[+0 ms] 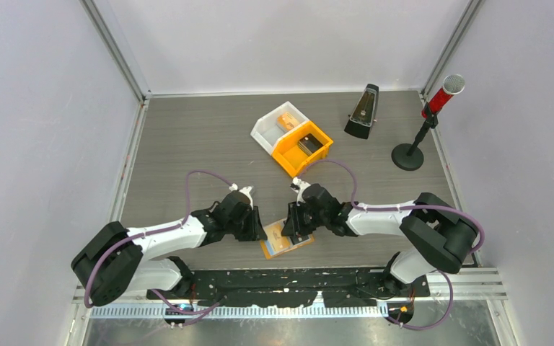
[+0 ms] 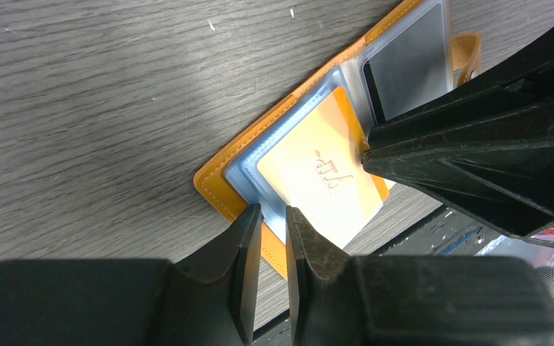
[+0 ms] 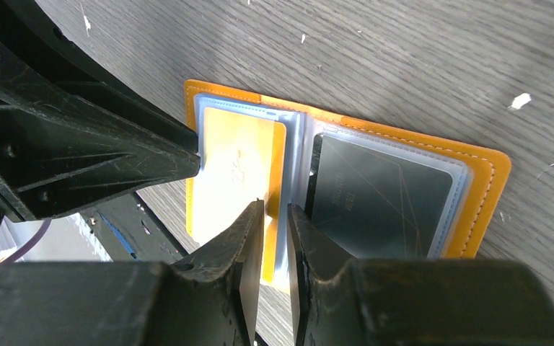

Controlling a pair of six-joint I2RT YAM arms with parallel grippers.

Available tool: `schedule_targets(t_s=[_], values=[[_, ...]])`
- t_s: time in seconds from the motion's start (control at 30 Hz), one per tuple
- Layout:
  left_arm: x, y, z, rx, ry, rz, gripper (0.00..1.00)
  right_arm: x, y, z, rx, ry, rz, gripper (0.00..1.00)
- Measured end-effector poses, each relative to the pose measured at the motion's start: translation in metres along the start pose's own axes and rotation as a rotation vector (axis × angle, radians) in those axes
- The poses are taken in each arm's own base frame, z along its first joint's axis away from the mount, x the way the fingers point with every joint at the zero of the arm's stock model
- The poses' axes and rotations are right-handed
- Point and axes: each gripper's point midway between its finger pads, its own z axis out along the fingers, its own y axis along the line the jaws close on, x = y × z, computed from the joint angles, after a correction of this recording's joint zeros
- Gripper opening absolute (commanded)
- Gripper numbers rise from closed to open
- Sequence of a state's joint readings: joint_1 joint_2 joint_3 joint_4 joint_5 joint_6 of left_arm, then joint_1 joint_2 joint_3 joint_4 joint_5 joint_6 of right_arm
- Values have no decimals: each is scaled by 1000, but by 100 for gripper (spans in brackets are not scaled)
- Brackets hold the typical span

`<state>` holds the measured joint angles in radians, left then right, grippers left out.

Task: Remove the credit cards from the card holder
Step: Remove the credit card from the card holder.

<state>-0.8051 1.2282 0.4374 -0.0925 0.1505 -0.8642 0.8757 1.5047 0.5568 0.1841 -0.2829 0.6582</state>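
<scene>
Open orange card holder (image 1: 286, 239) lies flat at the middle of the tabletop's near edge. A yellow card (image 2: 317, 173) and a dark card (image 3: 375, 194) sit in its clear sleeves. Left gripper (image 2: 274, 216) and right gripper (image 3: 275, 210) each show fingers drawn narrow, tips over the yellow card's side; whether either pinches anything cannot be told

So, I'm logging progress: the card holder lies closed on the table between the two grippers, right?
Not closed. The right wrist view shows the card holder lying open on the table between the left gripper and right gripper, a yellow card on one side and a dark card on the other.
</scene>
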Motion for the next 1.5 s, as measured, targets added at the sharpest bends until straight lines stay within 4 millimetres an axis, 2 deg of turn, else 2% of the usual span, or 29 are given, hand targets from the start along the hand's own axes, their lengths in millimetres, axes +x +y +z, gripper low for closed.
schedule_targets(t_s=[0.4,0.57,0.63,0.9,1.2,1.5], values=[[-1,-2,3,8,-3,1,21,4,4,0,-58,-8,24,18],[-2,-3,4,13,-7,1,21,6,2,-2,-90,-12,53,7],[-2,-3,4,13,-7,1,21,6,1,-3,-101,-14,61,6],[-3,-3,4,13,-9,1,22,1,0,-12,-129,-44,70,5],[-5,-4,7,16,-14,2,22,2,-10,-20,-126,-56,93,5],[-8,-7,10,22,-19,4,22,-10,-16,-35,-134,-103,116,5]])
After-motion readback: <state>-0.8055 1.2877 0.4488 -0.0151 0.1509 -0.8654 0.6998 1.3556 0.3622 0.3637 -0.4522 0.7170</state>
